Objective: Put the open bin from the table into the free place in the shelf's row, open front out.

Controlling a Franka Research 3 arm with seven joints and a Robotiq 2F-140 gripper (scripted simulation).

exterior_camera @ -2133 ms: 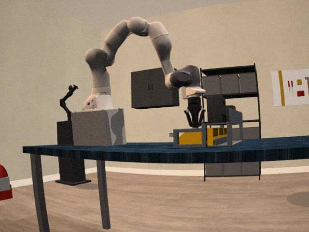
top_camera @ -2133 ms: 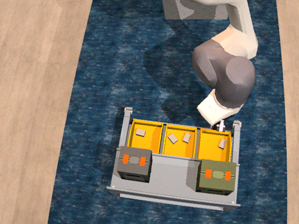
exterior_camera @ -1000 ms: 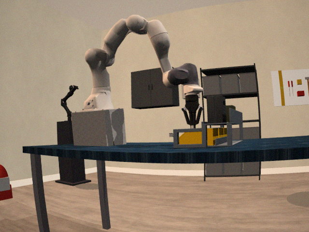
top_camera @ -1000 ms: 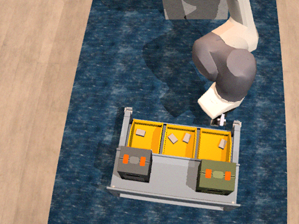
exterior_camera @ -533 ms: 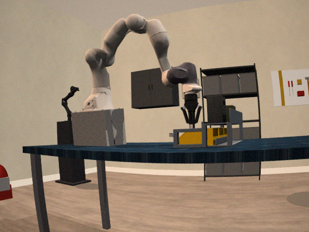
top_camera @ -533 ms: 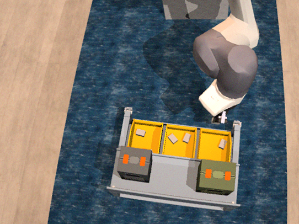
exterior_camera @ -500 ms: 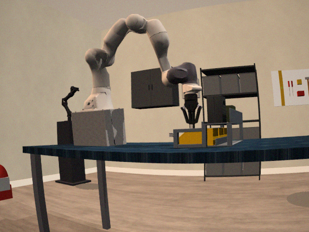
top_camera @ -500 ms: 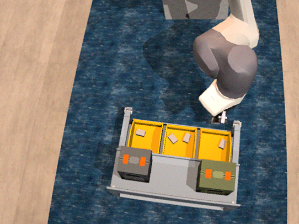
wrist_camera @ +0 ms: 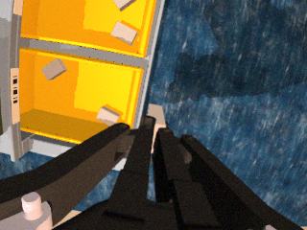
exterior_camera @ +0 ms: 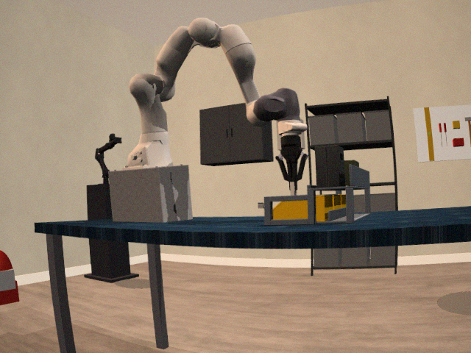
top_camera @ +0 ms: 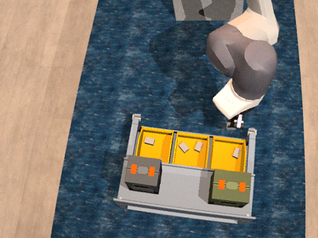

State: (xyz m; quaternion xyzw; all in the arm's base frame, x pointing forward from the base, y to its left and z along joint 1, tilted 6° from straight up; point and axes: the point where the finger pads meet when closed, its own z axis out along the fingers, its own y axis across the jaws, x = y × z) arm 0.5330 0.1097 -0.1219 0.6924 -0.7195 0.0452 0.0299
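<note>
Three yellow open bins stand side by side in the grey shelf [top_camera: 251, 154] [exterior_camera: 288, 222], under the rear board: the left bin [top_camera: 158, 148], the middle bin [top_camera: 192, 155] [wrist_camera: 58, 16] and the right bin [top_camera: 224, 157] [exterior_camera: 291, 210] [wrist_camera: 98, 88]. They look level and aligned, with their robot-side ends at the front lip. Each holds one or two small pale parts. My gripper [top_camera: 230, 125] [exterior_camera: 292, 190] [wrist_camera: 153, 115] points down, shut on a small pale loose piece. Its tips are just outside the robot-side end of the right bin, near the shelf's rail. Whether they touch anything else is hidden.
A dark grey case [top_camera: 143, 173] [exterior_camera: 329, 165] and a green case [top_camera: 230, 187] stand on the shelf's upper board [top_camera: 183, 182]. An upright [top_camera: 252, 138] ends the shelf beside my gripper. The robot's pedestal [top_camera: 207, 0] [exterior_camera: 137, 195] is behind.
</note>
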